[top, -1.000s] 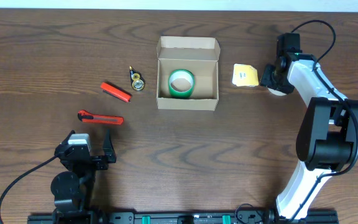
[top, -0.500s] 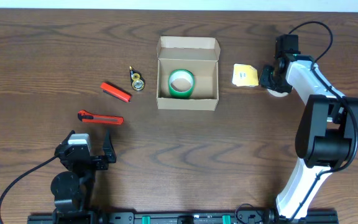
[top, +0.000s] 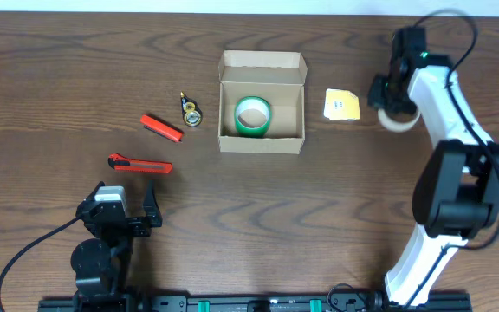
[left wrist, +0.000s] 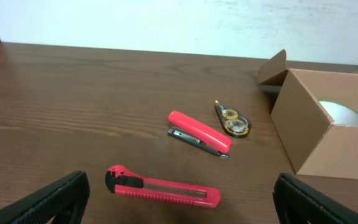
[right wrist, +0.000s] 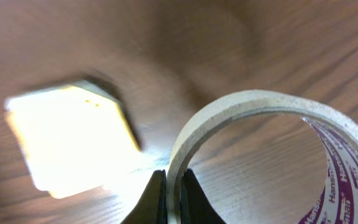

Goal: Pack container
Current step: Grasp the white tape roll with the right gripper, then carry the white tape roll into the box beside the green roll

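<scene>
The right gripper (right wrist: pixel 173 198) has its jaws pinched on the thin wall of a cream paper tape roll (right wrist: pixel 247 102), which looks to be up off the dark wood surface (top: pixel 336 199). The pinch is small, so the roll may swing or slip out. It may also bump the box and push it away. The left gripper (top: pixel 148 208) has its jaws wide apart, holding nothing. The small brown cardboard box (top: pixel 262 144) sits in the middle of the surface. Its flap is open, and a round green tape roll (top: pixel 253 115) lies inside.
</scene>
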`<state>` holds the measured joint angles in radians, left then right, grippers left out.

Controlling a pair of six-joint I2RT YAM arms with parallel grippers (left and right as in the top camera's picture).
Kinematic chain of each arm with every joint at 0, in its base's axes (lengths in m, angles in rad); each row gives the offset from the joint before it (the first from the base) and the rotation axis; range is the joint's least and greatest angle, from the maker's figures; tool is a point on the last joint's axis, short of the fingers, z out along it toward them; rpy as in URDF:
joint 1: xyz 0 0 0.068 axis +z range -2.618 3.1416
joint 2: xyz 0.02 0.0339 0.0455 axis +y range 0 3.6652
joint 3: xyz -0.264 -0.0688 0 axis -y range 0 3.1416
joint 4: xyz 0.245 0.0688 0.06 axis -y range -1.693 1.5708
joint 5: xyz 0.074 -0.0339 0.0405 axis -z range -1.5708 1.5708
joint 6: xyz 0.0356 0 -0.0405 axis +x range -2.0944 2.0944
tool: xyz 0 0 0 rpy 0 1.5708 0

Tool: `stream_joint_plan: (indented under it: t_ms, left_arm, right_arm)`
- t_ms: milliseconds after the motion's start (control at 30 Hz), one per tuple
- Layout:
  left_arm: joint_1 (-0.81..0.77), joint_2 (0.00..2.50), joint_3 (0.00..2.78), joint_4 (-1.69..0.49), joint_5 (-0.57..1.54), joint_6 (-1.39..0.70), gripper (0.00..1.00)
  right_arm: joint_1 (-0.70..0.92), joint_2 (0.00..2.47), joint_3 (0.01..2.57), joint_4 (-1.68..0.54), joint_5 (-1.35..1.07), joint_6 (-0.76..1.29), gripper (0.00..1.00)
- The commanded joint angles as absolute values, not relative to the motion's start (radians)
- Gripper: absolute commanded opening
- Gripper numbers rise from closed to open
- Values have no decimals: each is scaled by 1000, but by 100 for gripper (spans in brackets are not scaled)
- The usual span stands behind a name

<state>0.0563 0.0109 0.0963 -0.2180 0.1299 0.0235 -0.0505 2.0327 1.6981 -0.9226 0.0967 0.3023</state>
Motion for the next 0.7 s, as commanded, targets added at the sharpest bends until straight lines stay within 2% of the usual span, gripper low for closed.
stream_joint_plan:
  t_ms: [0, 133, 267, 500, 667]
  left_arm:
    - [60, 5, 68, -223, 123, 30, 95]
    - [60, 5, 68, -223, 123, 30, 95]
    - [60, 5, 68, -223, 123, 30, 95]
    - [60, 5, 68, -223, 123, 30, 95]
    - [60, 5, 68, -223, 123, 30, 95]
  right_arm:
    - [9, 1882, 1810, -951, 76, 282, 1]
    - [113, 1785, 1839, -940, 21, 264, 1]
    - [288, 1749, 1839, -926, 22, 265, 1]
    - [587, 1850, 1838, -877, 170, 334, 1]
    - [694, 1935, 1838, -844, 239, 371, 1]
